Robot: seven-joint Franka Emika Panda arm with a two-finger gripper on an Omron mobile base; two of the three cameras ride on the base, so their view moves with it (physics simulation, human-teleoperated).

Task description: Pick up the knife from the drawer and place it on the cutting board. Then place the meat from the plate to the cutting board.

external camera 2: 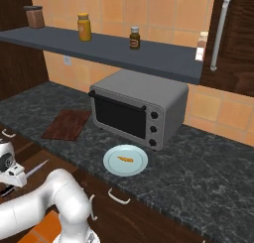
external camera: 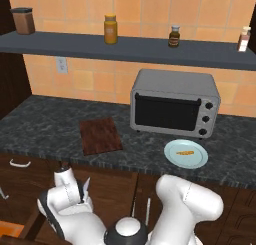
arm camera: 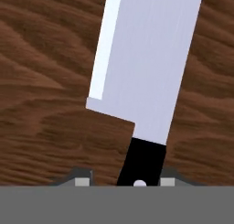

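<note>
While the arm is reaching low in front of the counter, the gripper (arm camera: 123, 182) is open around the knife's black handle, the fingers (arm camera: 82, 181) not yet closed on it, and the pale blade is running up and away against brown wood grain in the hand view. From the right base view the blade (external camera 2: 37, 169) is poking out to the right of the hand (external camera 2: 10, 172), below the counter's near edge. In the left base view the hand (external camera: 67, 181) is sitting low beneath the counter edge with the blade tip (external camera: 85, 184) just peeking beside it. Up on the dark speckled counter (external camera: 45, 124), the cutting board (external camera: 100, 135) is lying flat and bare, left of the grey toaster oven (external camera: 175, 108). The plate (external camera: 186, 154) is resting near the counter's front edge, just in front of the oven's right end, and the small orange-tan meat (external camera: 186, 152) is lying in its middle, well apart from the board. Jars are standing along the shelf (external camera: 130, 48) above.
</note>
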